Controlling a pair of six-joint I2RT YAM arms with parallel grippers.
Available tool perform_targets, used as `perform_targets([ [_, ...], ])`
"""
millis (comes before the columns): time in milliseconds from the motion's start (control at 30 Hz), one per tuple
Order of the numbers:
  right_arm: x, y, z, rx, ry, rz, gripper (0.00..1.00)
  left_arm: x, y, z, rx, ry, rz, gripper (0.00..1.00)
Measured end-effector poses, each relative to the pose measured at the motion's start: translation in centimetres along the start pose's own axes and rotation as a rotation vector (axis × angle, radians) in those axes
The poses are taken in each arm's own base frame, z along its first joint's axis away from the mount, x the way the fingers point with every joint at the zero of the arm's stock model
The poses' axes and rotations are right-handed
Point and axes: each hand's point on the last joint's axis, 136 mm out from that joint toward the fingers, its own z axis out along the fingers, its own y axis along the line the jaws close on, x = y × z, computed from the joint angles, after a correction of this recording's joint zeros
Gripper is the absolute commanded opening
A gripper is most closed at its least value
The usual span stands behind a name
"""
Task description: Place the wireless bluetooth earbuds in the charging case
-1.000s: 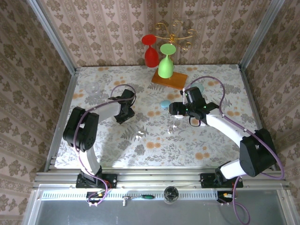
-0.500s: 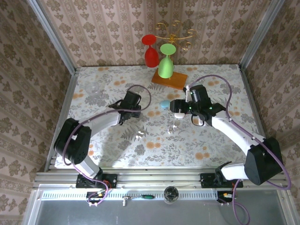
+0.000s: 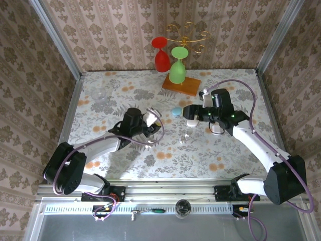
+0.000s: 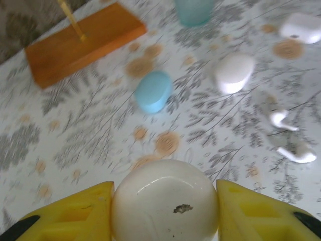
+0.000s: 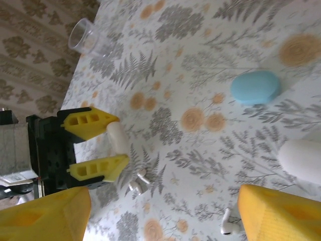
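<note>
Left claw (image 4: 164, 198) clamped on white case (image 4: 165, 211); right claw (image 5: 163, 213) wide open.

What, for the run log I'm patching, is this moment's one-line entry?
left gripper: shut on white case | right gripper: open, empty | earbuds: loose on table | blue case: shut, on table

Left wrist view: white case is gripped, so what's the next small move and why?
Probably bring the open right jaws to the left jaws to open the case, since those clamp the white case and no earbud is held yet.
</note>
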Motion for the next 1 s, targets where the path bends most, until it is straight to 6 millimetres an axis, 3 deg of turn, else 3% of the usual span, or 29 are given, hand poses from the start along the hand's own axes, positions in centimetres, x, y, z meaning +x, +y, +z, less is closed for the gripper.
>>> perform_targets([
  [133,0.9,0.5,1.0,-0.042,0.063,0.016,0.76,-2.1,-1.7,0.0,0.065,-0.087,0.109,0.4],
  [333,1.8,2.0,2.3,-0.093,0.129,0.008,0.74,-3.6,-3.7,-0.1,0.134,-0.155,0.185,0.4],
  [733,3.8,3.2,5.5,-0.137,0.244,-0.007,0.64,-4.1,-5.0,-0.3,0.188,-0.186,0.207,0.41],
  [1000,4.8,3.3,6.5,-0.16,0.289,-0.019,0.6,-4.3,-5.3,-0.3,0.206,-0.193,0.207,0.41],
])
